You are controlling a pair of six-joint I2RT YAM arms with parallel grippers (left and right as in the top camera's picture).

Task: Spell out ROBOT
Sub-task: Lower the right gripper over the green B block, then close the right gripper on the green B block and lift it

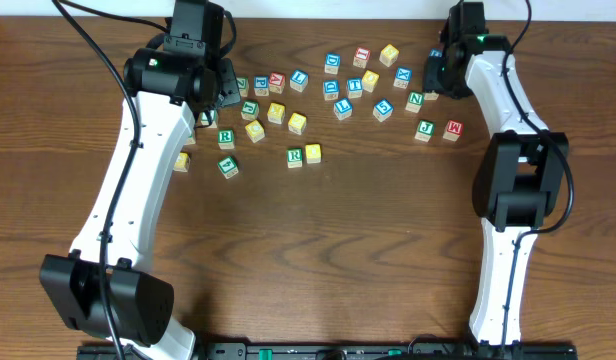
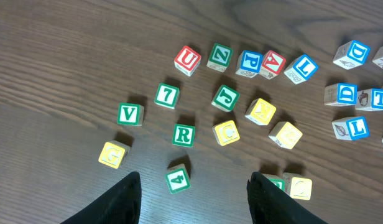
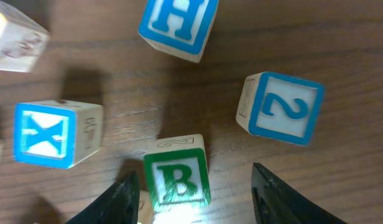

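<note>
The green-framed B cube stands on the table between the fingers of my right gripper. It sits close against the left finger, and a clear gap separates it from the right finger, so the gripper is open. In the overhead view the right gripper is low over the right end of the cube scatter. My left gripper hangs open and empty above the left cubes. The green-framed R cube lies ahead of it, next to a yellow-faced cube. A blue-framed T cube shows at the right edge.
Blue X, H and 2 cubes crowd round the B. A green 4 cube lies just ahead of the left fingers. A red U and a red M sit among several other cubes.
</note>
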